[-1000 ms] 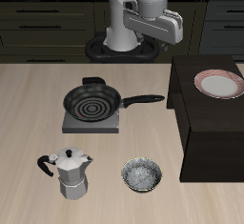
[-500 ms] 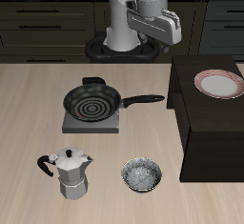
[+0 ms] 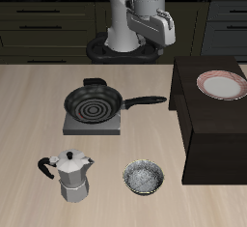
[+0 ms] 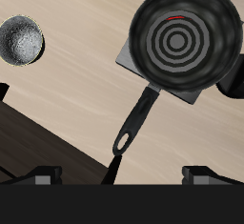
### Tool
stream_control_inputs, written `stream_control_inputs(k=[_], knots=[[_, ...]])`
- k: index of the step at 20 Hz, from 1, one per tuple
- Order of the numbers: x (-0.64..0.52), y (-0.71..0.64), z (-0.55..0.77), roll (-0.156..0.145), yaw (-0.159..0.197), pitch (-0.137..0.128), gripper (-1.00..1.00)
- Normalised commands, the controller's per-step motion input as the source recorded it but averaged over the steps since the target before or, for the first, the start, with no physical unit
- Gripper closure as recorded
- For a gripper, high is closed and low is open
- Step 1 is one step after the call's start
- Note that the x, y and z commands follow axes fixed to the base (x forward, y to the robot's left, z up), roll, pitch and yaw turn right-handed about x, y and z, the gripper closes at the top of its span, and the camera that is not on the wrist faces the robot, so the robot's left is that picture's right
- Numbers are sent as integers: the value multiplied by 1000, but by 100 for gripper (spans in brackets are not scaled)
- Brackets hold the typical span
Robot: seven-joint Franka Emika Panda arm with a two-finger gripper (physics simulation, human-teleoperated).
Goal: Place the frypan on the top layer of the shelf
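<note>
While the gripper [image 3: 157, 40] hung high above the back of the table, its two fingertips [image 4: 41, 177] stood wide apart at the edge of the wrist view and held nothing. Well below the gripper and nearer the table's front edge, the frypan [image 3: 94, 103] sat on a flat grey square burner plate [image 3: 93, 124], which showed around the pan's rim. The pan was round, black and shallow, with pale concentric rings on its floor. Its long straight black handle [image 3: 144, 102] reached from the pan toward the shelf [image 3: 207, 134], and in the wrist view the handle's end [image 4: 122, 143] lay between the gripper's fingers but far beneath them. The shelf was a large dark boxy unit with a flat top, standing beside the pan's handle end, apart from it. On that top rested a white plate with a pink rim [image 3: 220, 84]. Farther from the gripper, near the table's front edge, stood a silver moka pot [image 3: 70, 175] with a black handle, and beside it a small speckled grey bowl [image 3: 143, 178], just beside the foot of the shelf. The wooden table [image 3: 29, 115] was pale and bare around these things.
</note>
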Motion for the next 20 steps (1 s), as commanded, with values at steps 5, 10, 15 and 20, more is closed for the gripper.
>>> stream_control_inputs(k=[5, 10, 15, 20], knots=[[54, -107, -97, -46, -77, 18, -100], [37, -33, -110, -11, -73, 27, -100], [-8, -64, -65, 29, -149, 20, -100], [-7, 44, -103, -10, 16, -16, -100]])
